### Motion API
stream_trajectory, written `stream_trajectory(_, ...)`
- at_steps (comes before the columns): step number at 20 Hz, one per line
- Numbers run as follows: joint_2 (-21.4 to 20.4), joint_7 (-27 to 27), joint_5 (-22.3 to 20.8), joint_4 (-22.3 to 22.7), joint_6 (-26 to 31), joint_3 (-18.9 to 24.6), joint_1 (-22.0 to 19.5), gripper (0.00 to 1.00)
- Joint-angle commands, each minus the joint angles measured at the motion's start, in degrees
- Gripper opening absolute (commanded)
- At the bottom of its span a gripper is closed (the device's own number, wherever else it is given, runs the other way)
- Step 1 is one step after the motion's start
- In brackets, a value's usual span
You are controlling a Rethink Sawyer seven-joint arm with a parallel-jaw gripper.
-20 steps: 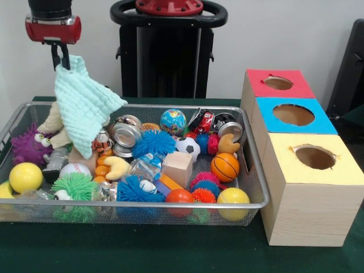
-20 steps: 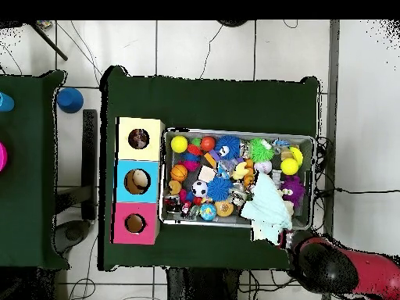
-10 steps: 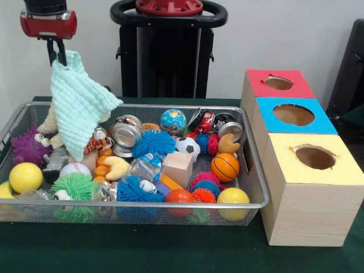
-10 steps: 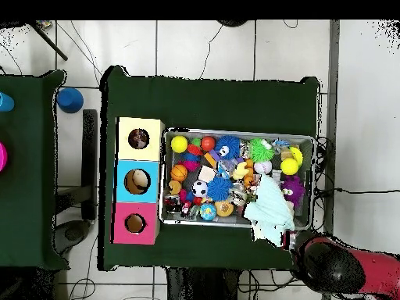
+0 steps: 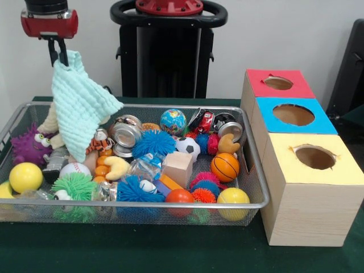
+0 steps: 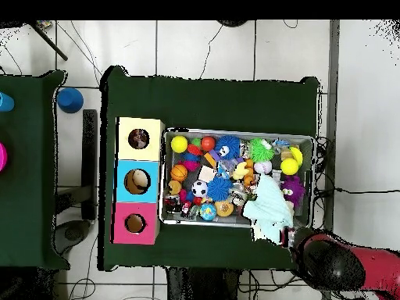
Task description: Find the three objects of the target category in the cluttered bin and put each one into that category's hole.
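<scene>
My gripper (image 5: 57, 58) hangs above the far left corner of the wire bin (image 5: 170, 203), shut on the top corner of a mint green cloth (image 5: 79, 105). The cloth dangles free, its lower edge reaching down among the toys. In the overhead view the cloth (image 6: 266, 209) spreads over the bin's lower right part, next to my red arm (image 6: 344, 264). The bin holds balls, spiky toys, metal tins and plush figures. Three boxes stand beside it, with a red top (image 5: 278, 83), a blue top (image 5: 293, 115) and a yellow top (image 5: 314, 157), each with a round hole.
A purple fuzzy creature (image 5: 28, 146), a baseball (image 5: 74, 169) and a tiger figure (image 5: 100, 143) lie around the hanging cloth. A wooden block (image 5: 177, 167) sits mid-bin and a basketball (image 5: 224, 166) near the right end. A black stand (image 5: 168, 51) rises behind the bin.
The gripper moved only very slightly up and left with the cloth, its lower edge still among the toys, then held nearly still. The tiger figure beside the cloth came more into view.
</scene>
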Motion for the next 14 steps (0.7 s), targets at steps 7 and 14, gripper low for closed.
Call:
stream_trajectory(7, 3.3, -16.9, -4.6, 1.9, 4.1, 5.1, 0.0, 1.00)
stream_trajectory(14, 2.7, -14.1, -4.3, 2.4, 3.6, 4.6, 1.0, 1.00)
